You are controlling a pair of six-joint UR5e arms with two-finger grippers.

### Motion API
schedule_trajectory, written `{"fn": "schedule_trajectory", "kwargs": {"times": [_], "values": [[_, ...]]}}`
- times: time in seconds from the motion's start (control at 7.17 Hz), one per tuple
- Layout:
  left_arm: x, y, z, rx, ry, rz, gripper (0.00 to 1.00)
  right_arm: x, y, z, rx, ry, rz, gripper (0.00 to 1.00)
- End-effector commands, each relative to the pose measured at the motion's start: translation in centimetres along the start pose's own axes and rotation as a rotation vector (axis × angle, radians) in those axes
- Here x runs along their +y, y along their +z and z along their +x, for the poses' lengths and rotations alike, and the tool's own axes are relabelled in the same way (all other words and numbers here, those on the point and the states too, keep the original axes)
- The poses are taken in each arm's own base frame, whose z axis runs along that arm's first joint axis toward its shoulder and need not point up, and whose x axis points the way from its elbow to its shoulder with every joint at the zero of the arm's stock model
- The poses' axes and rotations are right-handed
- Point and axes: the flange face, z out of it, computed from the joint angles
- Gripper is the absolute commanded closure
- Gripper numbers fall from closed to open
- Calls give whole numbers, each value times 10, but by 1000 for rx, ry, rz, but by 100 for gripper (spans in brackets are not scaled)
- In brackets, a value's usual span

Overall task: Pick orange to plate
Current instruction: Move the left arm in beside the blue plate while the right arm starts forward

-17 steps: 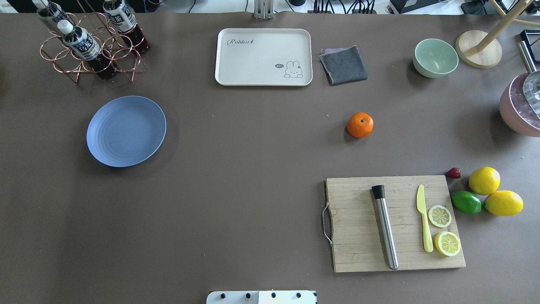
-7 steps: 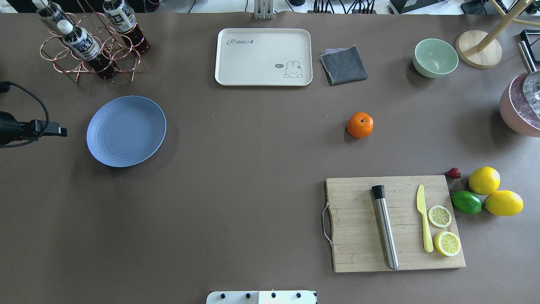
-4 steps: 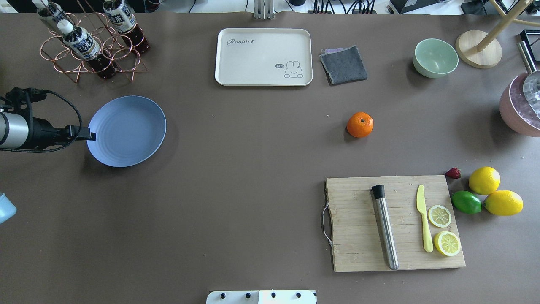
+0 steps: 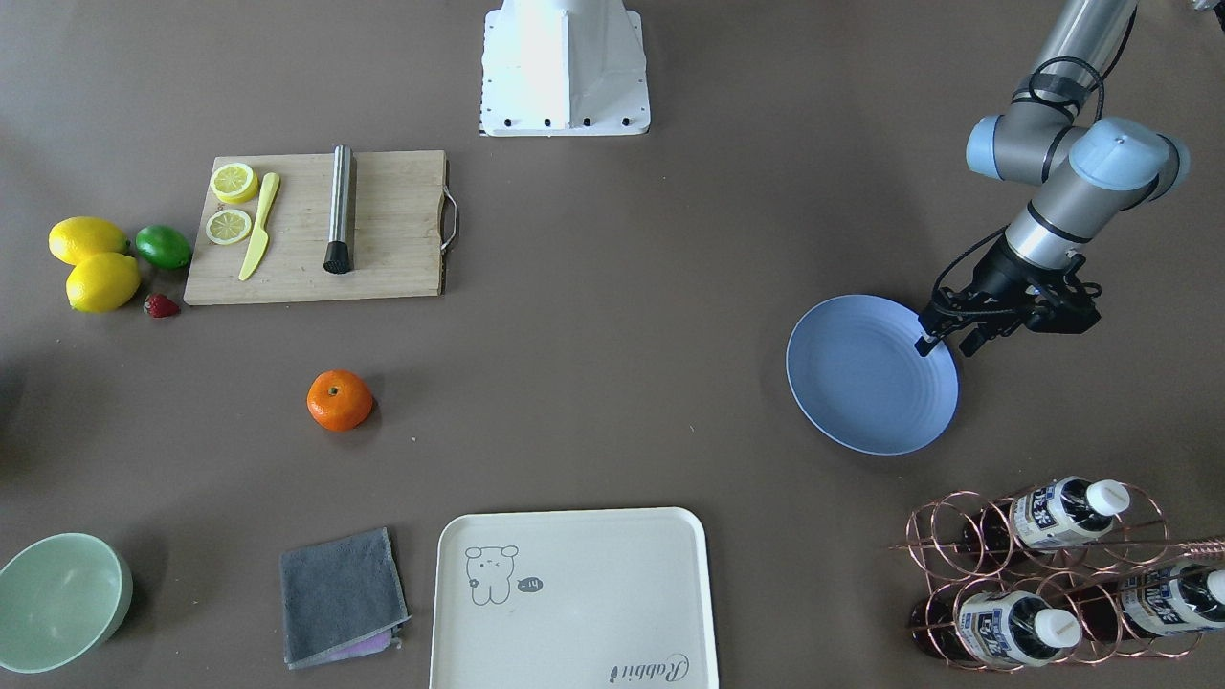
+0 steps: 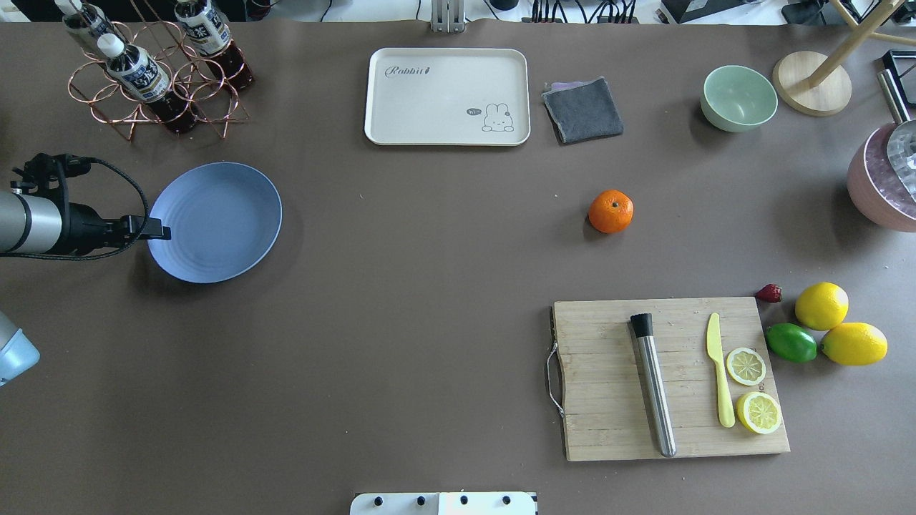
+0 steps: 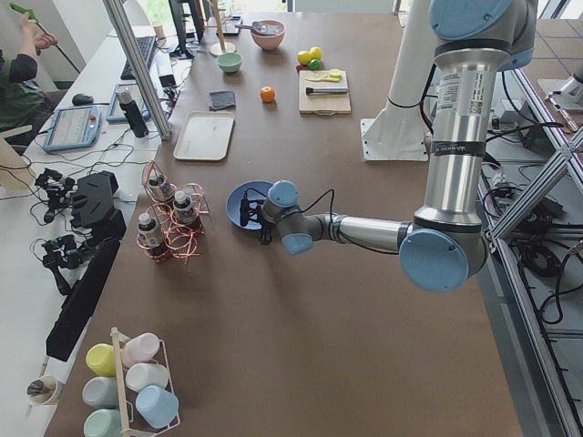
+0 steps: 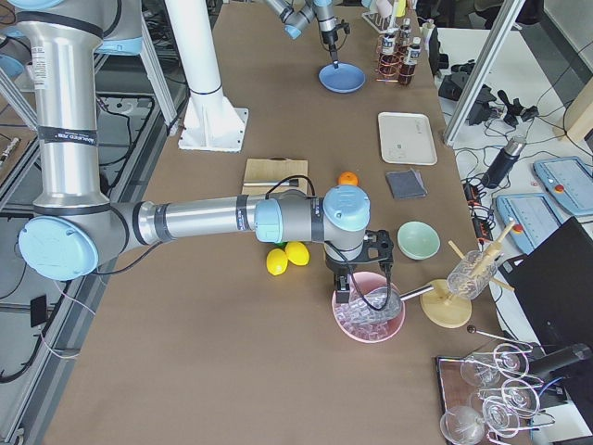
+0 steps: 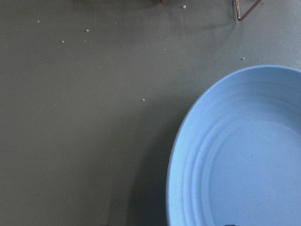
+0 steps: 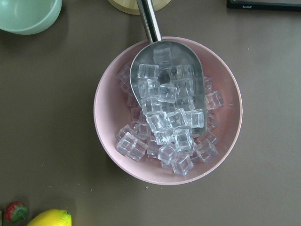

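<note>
A long brown table (image 5: 401,286) stands beside a white desk (image 6: 18,237) (strewn with cables (image 6: 50,187)) in even, soft light.

Two lemons (image 5: 821,305), one lime (image 5: 791,342), one orange (image 5: 611,211), one plate (image 5: 215,222).

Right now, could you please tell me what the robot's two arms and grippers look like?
Both are silver metal tubes with light-blue round joint caps and black bands. The left arm carries a small black two-finger left gripper with a looped black cable. The right arm ends in a black right gripper, also cabled. Dark lettering runs down the left arm's upright tube.
</note>
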Motion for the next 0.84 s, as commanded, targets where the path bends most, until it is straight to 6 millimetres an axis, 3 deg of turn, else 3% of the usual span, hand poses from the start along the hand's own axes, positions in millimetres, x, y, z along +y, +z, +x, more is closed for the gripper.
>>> {"fn": "schedule_trajectory", "kwargs": {"times": [0.0,0.42,0.56,0.7], "values": [[3,7,16,14,0,-12,100,0,-1,-1,1,-2,2,0],[1,0,20,32,-1,-41,100,0,-1,-1,1,-1,1,0],[-17,-19,19,63,-29,-75,100,0,-1,-1,1,-1,1,0],[-38,-44,32,88,-54,-93,100,0,-3,-3,1,-8,8,0]]}}
